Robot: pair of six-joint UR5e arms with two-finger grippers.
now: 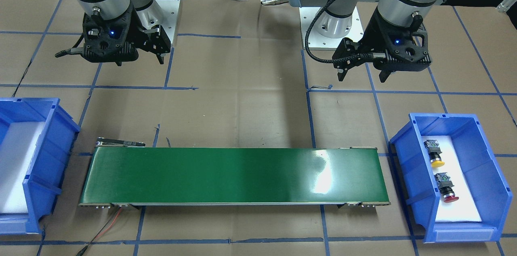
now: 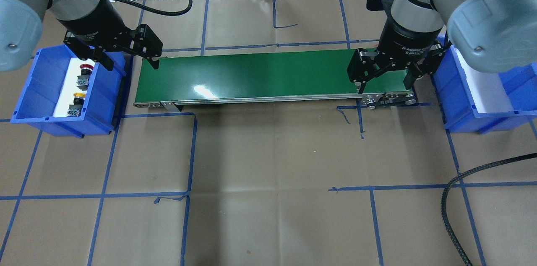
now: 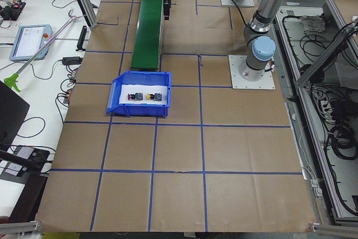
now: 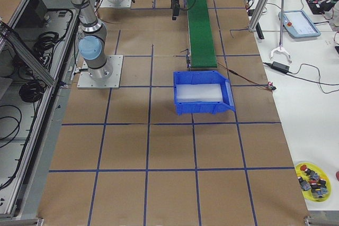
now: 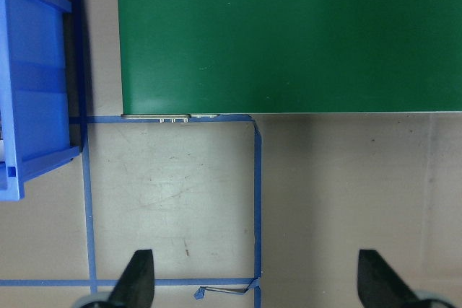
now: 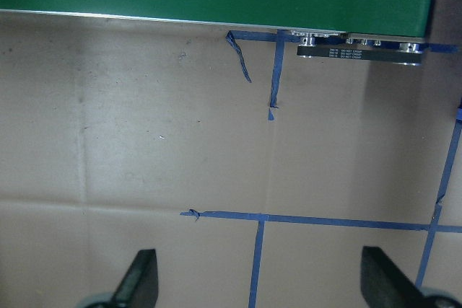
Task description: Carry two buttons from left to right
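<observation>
Two robot arms over a cardboard-covered table point(image 1: 250, 86) w/ a blue tape grid. Both buttons lie on their sides on white foam in the blue bin point(image 1: 408, 155) at the robot's L end of a green conveyor belt point(image 1: 234, 175). The yellow button point(image 1: 434, 154) is nearer the robot and the red button point(image 1: 446, 188) farther; they sit apart, not touching. L gripper point(image 2: 132, 64) hangs above the table near the belt's L end, fingers spread wide, nothing btwn them. R gripper point(image 2: 385, 85) hangs near the belt's R end, fingers likewise spread. A second blue bin point(image 1: 40, 167) w/ white foam sits at the belt's R end.
</observation>
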